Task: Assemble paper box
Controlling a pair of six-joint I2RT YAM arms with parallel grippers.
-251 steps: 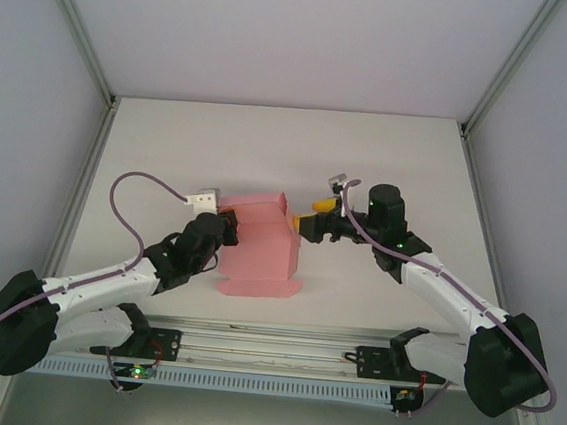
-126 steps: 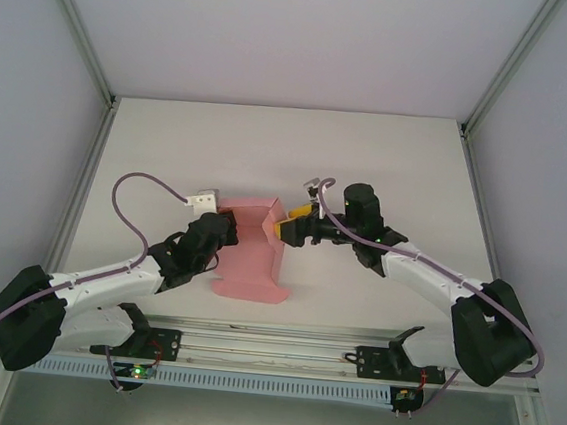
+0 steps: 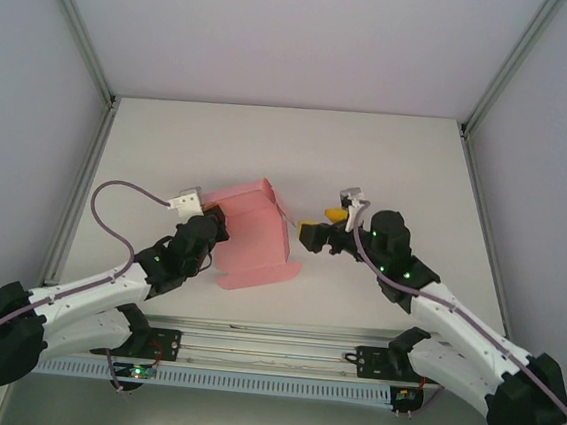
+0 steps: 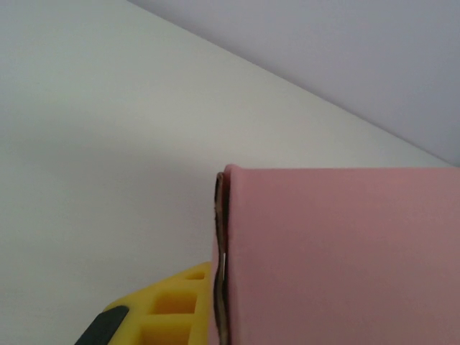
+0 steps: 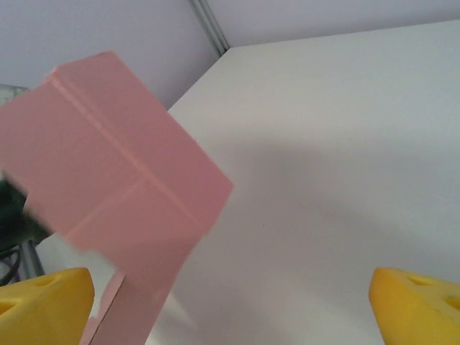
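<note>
The pink paper box [image 3: 251, 235] is a partly folded sheet held up over the middle of the table, tilted, with a flap hanging toward the near edge. My left gripper [image 3: 216, 234] is shut on the sheet's left edge. In the left wrist view a yellow finger [image 4: 165, 309] presses against the folded pink edge [image 4: 345, 259], with the left gripper [image 4: 219, 287] clamped there. My right gripper [image 3: 317, 234] stands open just right of the box, apart from it. The right wrist view shows the box [image 5: 122, 165] ahead and to the left of the wide-apart yellow fingertips [image 5: 417, 305].
The white table [image 3: 270, 141] stretches bare behind and to both sides of the box. Metal frame posts [image 3: 91, 73] and pale walls enclose it. A rail [image 3: 270, 357] with the arm bases runs along the near edge.
The right gripper pulled back to the right, away from the box, and its jaws spread wider. The left arm swung the box, which now sits tilted with its far corner raised.
</note>
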